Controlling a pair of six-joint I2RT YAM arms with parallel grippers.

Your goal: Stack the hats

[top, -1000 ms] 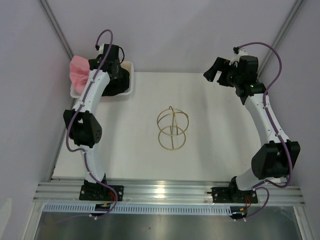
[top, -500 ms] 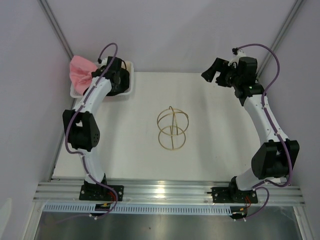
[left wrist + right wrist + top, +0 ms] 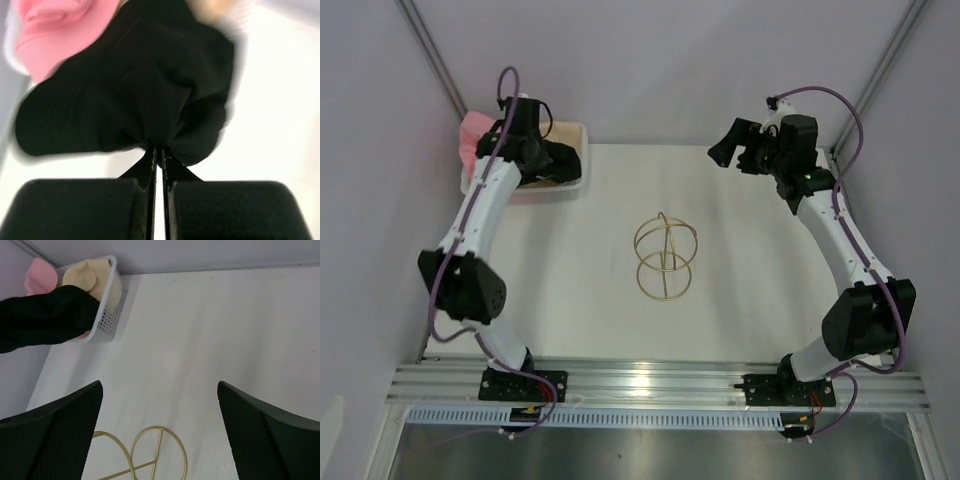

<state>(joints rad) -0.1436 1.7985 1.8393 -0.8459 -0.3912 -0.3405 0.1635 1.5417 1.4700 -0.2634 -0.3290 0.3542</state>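
Now the left gripper [image 3: 159, 156], pinched tight on a fold of the black bucket hat [image 3: 135, 85], holds it at the white mesh basket [image 3: 109, 315] beside a pink hat [image 3: 55, 27], likely to lift it out for stacking; the right gripper [image 3: 157, 390] hangs spread, empty.

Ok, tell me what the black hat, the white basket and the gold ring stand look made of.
Black floppy hat: soft matte cloth, bunching into folds where pinched. White mesh basket: probably plastic, smooth walls with rows of small holes. Gold ring stand: thin wire, likely metal, with a shiny gold finish.
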